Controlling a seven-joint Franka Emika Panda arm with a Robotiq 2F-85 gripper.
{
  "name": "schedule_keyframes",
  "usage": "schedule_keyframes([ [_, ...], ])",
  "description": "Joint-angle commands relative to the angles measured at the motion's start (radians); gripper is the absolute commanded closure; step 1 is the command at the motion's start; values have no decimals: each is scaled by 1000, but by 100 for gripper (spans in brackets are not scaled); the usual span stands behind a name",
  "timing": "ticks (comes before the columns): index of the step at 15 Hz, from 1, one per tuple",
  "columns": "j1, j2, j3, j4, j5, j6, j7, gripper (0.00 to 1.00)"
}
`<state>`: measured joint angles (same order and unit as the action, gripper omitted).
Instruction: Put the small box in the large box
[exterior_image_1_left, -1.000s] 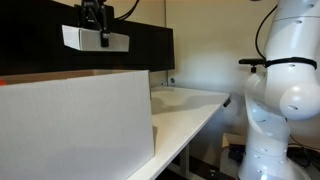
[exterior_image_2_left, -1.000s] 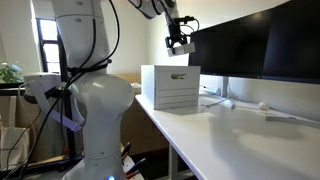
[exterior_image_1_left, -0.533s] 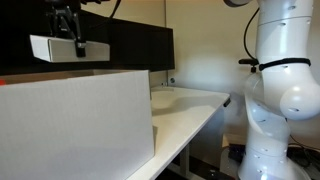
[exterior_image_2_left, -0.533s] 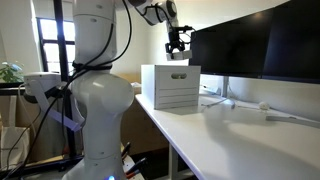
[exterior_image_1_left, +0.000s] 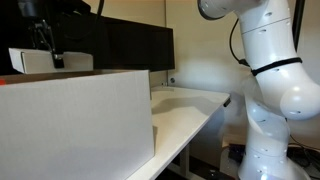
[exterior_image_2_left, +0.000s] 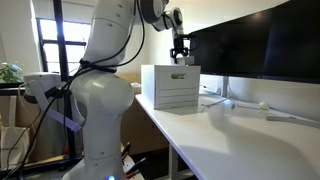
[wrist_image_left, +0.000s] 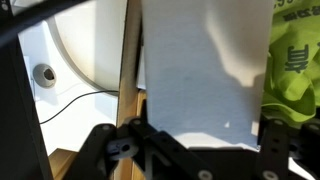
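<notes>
Figure: one small box (exterior_image_1_left: 75, 61), one large box (exterior_image_1_left: 75, 125), one hand (exterior_image_1_left: 48, 52). I am clamping the small box between my fingers, with my hand pointing straight down from an arm reaching out over the white bench (exterior_image_1_left: 190, 112). I am holding the small box level just above the large box's open top. In the wrist view, one green packet (wrist_image_left: 295, 60) is showing past the small box's edge.

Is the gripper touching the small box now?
Touching. The wrist view shows the gripper with a finger against each side edge of the small box; in an exterior view the box hangs under it at the top of the large box.
</notes>
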<state>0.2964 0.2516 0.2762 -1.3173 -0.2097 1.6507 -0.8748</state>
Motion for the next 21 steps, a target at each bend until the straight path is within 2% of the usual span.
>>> schedule_keyframes([
  [1,24,77,-12,114,-37,-71,75,42],
  [8,34,138,-39,204,-49,-145,133,42],
  [21,29,138,-52,206,-31,-186,154,42],
])
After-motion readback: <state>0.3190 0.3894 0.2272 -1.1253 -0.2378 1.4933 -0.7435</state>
